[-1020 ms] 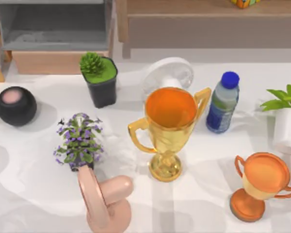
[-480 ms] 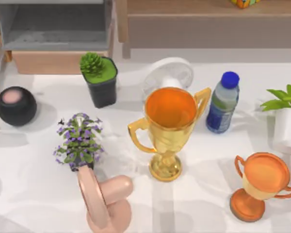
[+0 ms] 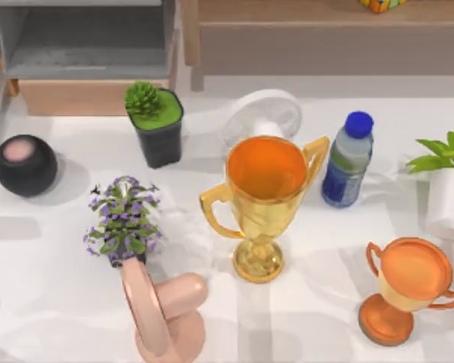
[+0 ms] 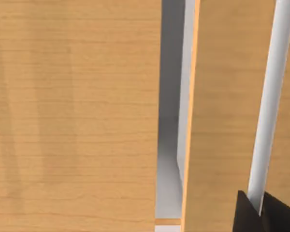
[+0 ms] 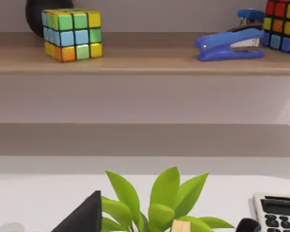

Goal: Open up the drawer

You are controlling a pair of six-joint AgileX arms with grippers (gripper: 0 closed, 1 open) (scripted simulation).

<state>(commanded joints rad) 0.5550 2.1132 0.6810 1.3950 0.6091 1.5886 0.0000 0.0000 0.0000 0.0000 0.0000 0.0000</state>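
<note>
1. Drawer point(image 4: 227, 116): its orange-brown front fills my left wrist view, at the table's far left.
2. Left gripper point(image 4: 255, 215): it sits at the pale bar handle point(image 4: 268, 96), and I cannot tell its grip state. A loose hold could slip off, and a skewed pull could jam the drawer.
3. Right gripper point(image 5: 164, 224): released, idle over a leafy plant point(image 5: 159, 198).
</note>
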